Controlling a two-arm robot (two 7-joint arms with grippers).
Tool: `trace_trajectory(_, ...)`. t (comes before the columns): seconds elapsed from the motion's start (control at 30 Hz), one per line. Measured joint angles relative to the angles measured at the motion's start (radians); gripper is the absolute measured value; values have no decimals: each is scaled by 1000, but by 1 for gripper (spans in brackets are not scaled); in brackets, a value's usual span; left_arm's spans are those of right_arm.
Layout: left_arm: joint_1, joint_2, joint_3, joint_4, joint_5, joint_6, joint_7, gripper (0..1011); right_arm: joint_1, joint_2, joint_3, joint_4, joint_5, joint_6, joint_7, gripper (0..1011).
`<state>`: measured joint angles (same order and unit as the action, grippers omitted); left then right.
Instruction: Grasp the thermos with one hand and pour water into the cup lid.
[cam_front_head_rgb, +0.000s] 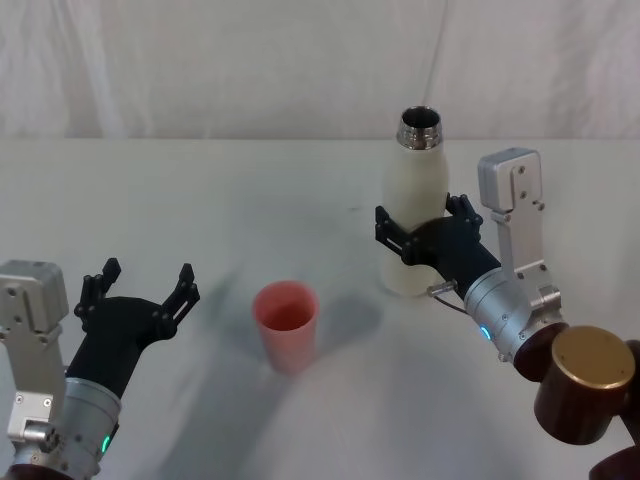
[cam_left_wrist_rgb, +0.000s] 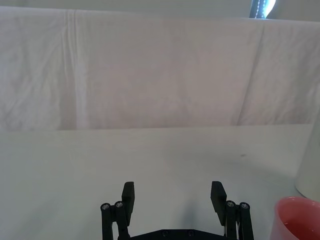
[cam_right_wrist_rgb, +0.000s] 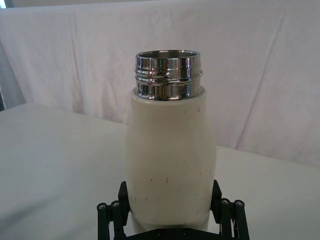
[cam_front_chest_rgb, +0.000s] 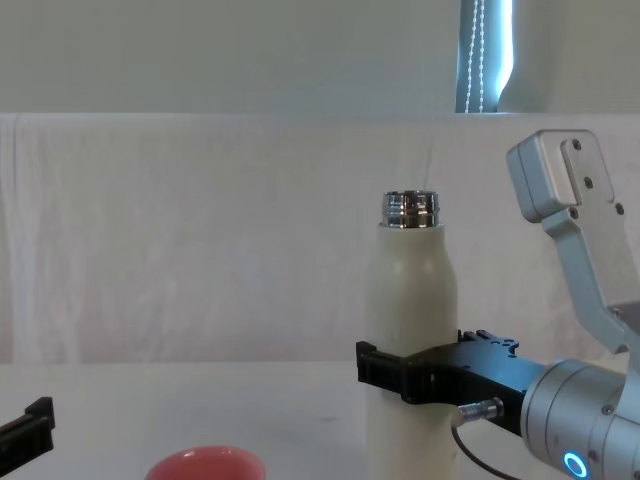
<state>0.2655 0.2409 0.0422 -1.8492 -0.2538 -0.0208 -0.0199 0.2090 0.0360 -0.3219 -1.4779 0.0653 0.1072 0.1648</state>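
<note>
We see white surface (cam_front_head_rgb: 200, 190), white drape (cam_front_head_rgb: 250, 60) behind. Thermos (cam_front_head_rgb: 416, 205) upright, far right; right claw (cam_front_head_rgb: 420, 232) reaching in from near right, grasping its lower body. Cup lid near centre. Left claw (cam_front_head_rgb: 140, 290) near left, released, hovering.

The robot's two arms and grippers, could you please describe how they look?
Both match: the left gripper and right gripper are black with paired linkage fingers, each on a silver-grey cylindrical wrist with a small glowing cyan-green ring. A light-grey boxy bracket with screws stands beside each wrist. The right arm has a thin grey cable and dark-brown joints, one brass-capped.
</note>
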Motion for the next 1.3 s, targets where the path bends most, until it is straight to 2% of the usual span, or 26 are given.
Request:
trace_trajectory(0.73,0,0,0,0,0,0,0,1001,19,-26,-1,48,-3,-11,-14,950)
trace_trajectory(1.3,0,0,0,0,0,0,0,1001,20,-31,3,58,-5,-16,-15,971)
